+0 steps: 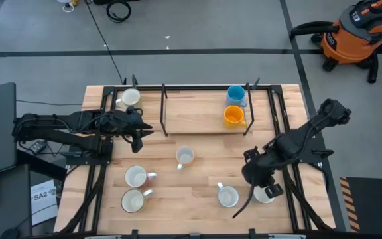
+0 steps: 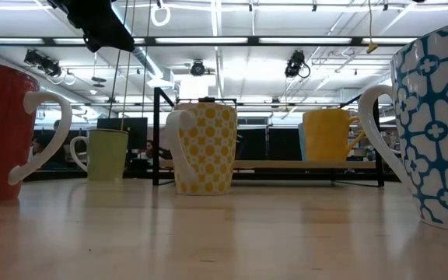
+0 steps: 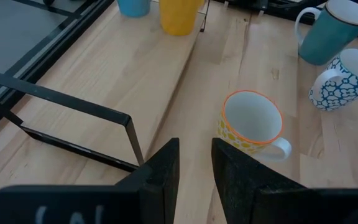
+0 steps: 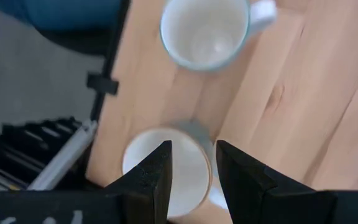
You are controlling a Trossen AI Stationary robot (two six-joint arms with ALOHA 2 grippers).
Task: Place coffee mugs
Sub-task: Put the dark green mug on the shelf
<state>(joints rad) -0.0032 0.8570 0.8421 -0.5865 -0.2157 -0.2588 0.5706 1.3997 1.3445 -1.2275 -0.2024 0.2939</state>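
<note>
White-lined coffee mugs dot the wooden table.

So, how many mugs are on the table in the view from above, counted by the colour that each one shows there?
Blue mug: 1
Orange-yellow mug: 1
Mugs white from above: 6
Total: 8

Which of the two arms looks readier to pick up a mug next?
Probably the right: the right gripper hangs directly over a white mug at the table's edge, one finger above its rim. The left gripper has no mug beneath it.
</note>
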